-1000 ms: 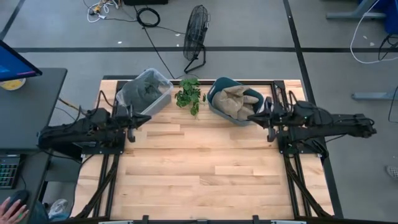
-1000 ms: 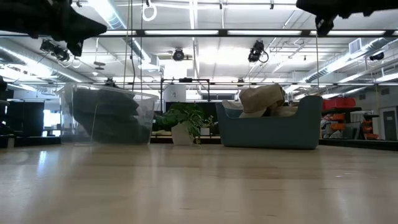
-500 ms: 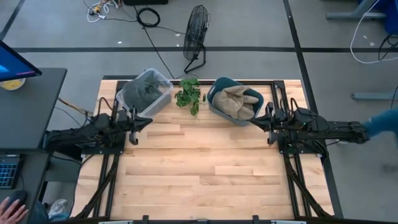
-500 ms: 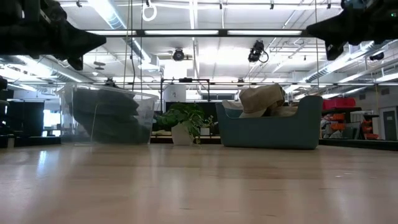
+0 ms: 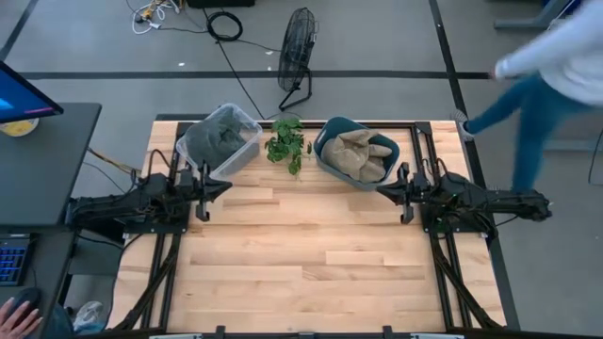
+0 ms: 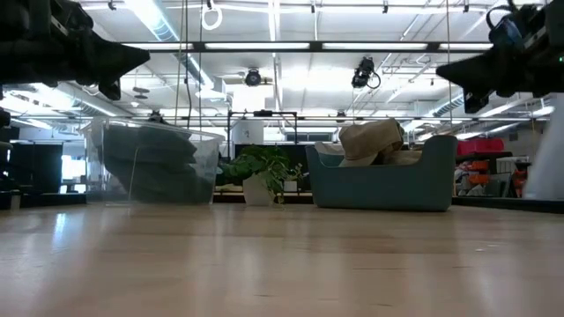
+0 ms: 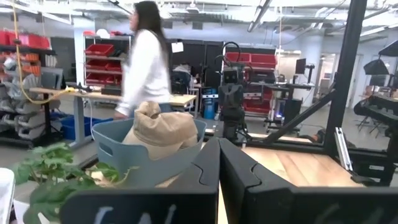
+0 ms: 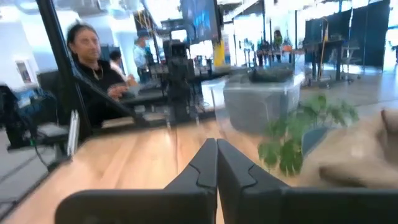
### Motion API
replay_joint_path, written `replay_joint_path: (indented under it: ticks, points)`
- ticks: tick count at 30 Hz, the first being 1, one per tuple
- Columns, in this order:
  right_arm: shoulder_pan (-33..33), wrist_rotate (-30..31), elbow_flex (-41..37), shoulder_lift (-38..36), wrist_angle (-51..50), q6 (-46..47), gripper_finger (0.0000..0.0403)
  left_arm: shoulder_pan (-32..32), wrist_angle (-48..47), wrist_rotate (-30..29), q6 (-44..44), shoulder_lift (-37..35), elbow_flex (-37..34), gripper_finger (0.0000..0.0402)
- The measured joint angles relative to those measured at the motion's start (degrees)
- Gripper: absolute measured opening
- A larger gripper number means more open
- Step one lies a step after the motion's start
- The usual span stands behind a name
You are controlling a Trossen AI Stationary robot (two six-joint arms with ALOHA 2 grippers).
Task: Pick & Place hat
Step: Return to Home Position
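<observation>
Tan hats (image 5: 360,154) lie piled in a blue bin (image 5: 326,137) at the table's far edge, right of centre; they also show in the low view (image 6: 370,139) and left wrist view (image 7: 163,127). Dark grey hats (image 5: 219,137) fill a clear bin (image 5: 247,121) to the left. My left gripper (image 5: 222,185) hovers shut above the table's left side, near the clear bin. My right gripper (image 5: 381,188) hovers shut at the right, just near of the blue bin. Both are empty, fingertips together in the wrist views (image 7: 218,149) (image 8: 217,151).
A small potted plant (image 5: 285,143) stands between the two bins at the far edge. A person (image 5: 556,66) walks past beyond the table's right far corner. Bare wooden tabletop (image 5: 301,254) stretches between and in front of the arms.
My right gripper has shifted a little toward the table's near side and come lower, staying shut. My left gripper has come slightly lower. A person has walked into view beyond the right far corner.
</observation>
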Motion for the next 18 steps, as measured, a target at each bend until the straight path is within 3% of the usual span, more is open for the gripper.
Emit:
replay_joint_path:
  ticks: [7,13,18]
  points:
    - [0.0,0.35,-0.61,-0.44,-2.83,-0.43,0.0003,0.0,-1.15,0.0,-3.88,-0.02,-0.02,0.0002]
    - [0.0,6.04,-0.59,-0.43,-5.14,3.05,0.0008,-0.01,-3.77,0.0,-12.22,0.01,-0.04,0.0003]
    - [0.0,6.62,-0.55,-0.43,-5.01,4.61,0.001,0.0,-3.93,0.0,-14.35,0.01,-0.04,0.0003]
